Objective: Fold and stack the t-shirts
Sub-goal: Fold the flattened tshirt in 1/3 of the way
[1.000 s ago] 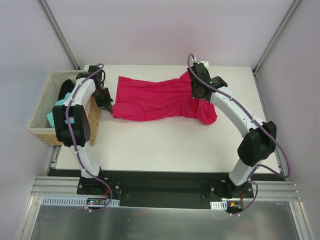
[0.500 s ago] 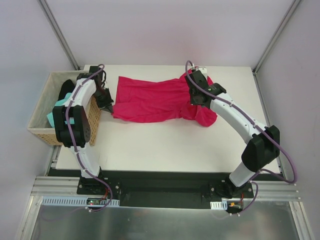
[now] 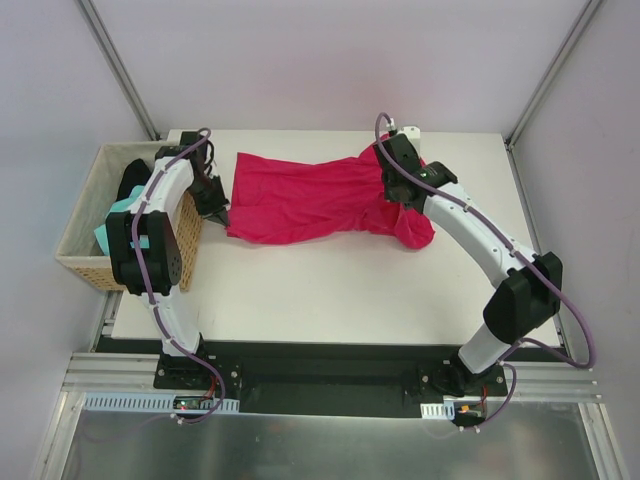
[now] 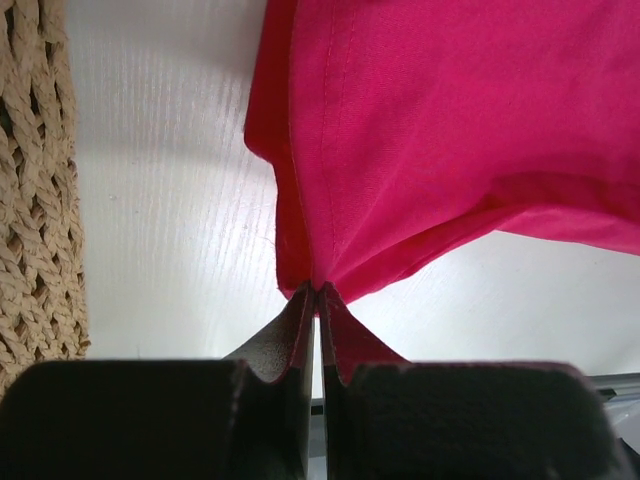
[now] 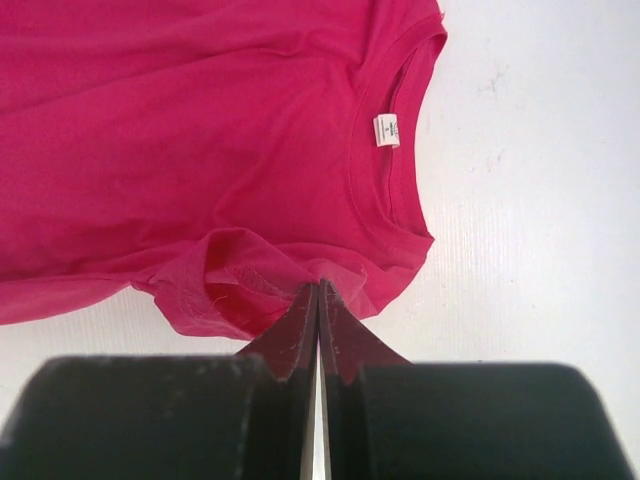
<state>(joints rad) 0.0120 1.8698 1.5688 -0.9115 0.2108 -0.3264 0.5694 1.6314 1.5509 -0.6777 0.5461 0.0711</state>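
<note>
R gripper (image 5: 318,288) slightly right w/ t-shirt (image 5: 200,120) edge

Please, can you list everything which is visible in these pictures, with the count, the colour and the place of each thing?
crimson t-shirt: one, pinkish-red, spread across the far part of the table, collar toward the right.
label: one, white, inside the collar of the crimson t-shirt.
mint-green t-shirt: one, mint-green, in the basket, partly hidden by the left arm.
black t-shirt: one, black, in the basket, toward its far end.
basket: one, tan wicker, at the left side of the table.
table: one, white, in front of the arms.
left gripper: one, black, shut on the crimson t-shirt's left edge.
right gripper: one, black, shut on the crimson t-shirt near its collar.
</note>
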